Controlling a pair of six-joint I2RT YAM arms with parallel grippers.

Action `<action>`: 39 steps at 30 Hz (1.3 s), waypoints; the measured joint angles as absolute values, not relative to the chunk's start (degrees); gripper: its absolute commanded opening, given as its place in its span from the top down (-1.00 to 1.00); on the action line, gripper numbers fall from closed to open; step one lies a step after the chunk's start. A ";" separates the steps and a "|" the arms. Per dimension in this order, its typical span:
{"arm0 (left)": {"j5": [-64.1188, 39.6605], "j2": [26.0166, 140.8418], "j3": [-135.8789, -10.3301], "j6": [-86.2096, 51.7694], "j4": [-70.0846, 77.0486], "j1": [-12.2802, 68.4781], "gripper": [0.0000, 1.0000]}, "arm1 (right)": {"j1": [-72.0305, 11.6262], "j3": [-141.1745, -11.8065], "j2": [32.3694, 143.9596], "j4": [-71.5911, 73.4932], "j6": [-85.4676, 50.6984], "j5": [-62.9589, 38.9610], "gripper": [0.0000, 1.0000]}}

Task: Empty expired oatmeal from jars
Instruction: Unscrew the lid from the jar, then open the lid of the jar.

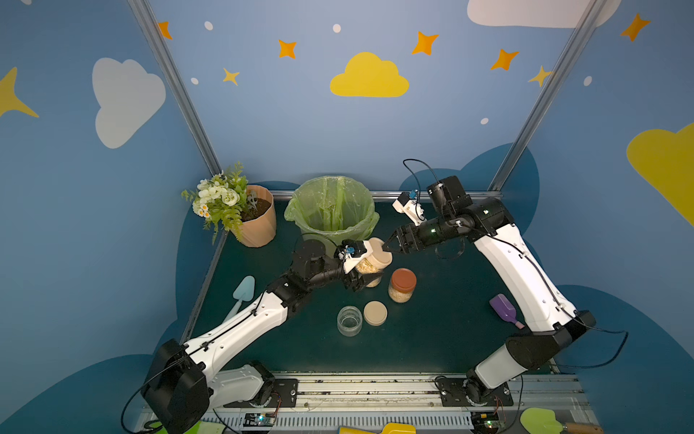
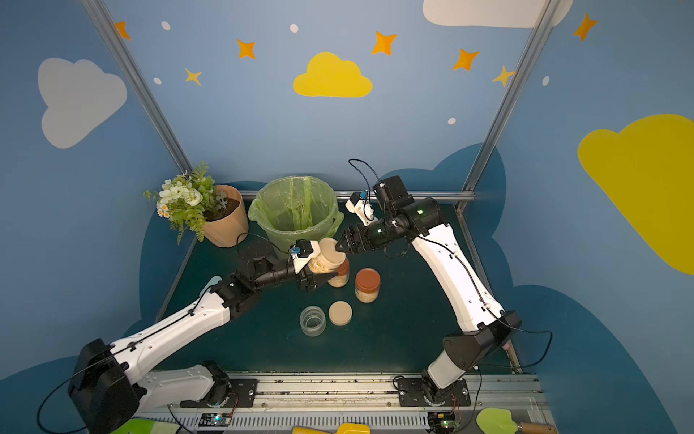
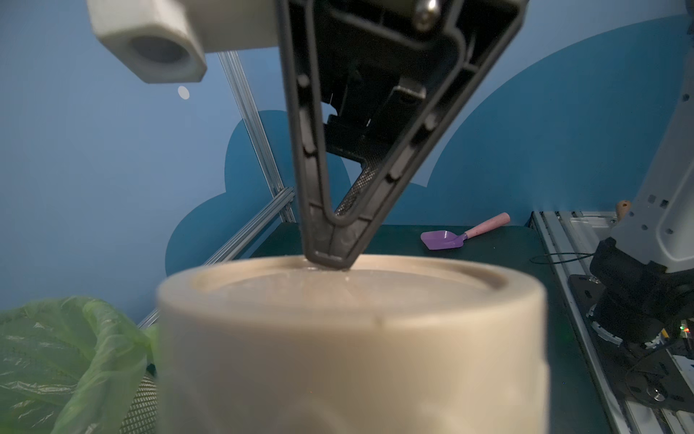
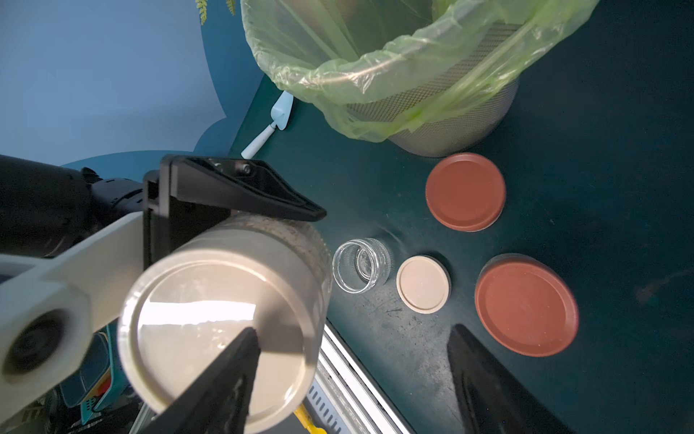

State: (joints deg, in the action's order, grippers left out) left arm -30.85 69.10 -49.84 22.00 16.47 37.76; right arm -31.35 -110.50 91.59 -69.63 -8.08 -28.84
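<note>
Your left gripper point(image 1: 362, 272) clamps the jar point(image 1: 365, 266). The right gripper point(image 1: 386, 246) has its jaws apart, with the lid point(image 1: 380, 253) off-centre between them. Straddle its rim squarely before closing.

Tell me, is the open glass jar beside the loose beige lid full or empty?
Empty: the open jar shows only clear glass, its bottom visible, with nothing inside.

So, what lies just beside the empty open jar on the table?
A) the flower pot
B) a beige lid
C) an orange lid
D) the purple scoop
B: a loose beige lid lies flat next to the empty jar.
</note>
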 measured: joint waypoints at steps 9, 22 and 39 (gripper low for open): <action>-31.55 69.12 -49.84 21.17 17.45 37.52 0.93 | -31.18 -109.84 91.05 -67.46 -8.97 -32.08 -0.66; -32.25 69.12 -49.84 20.80 20.60 37.58 0.93 | -30.44 -108.40 87.31 -59.75 -16.36 -38.24 -0.86; -32.18 69.34 -49.84 20.73 20.62 37.58 0.93 | -37.69 -112.62 89.84 -64.71 -14.44 -30.48 -0.92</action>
State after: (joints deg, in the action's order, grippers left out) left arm -32.18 69.34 -49.84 20.73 20.62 37.58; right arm -37.69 -112.62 89.84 -64.71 -14.44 -30.48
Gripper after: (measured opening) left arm 0.817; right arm 0.961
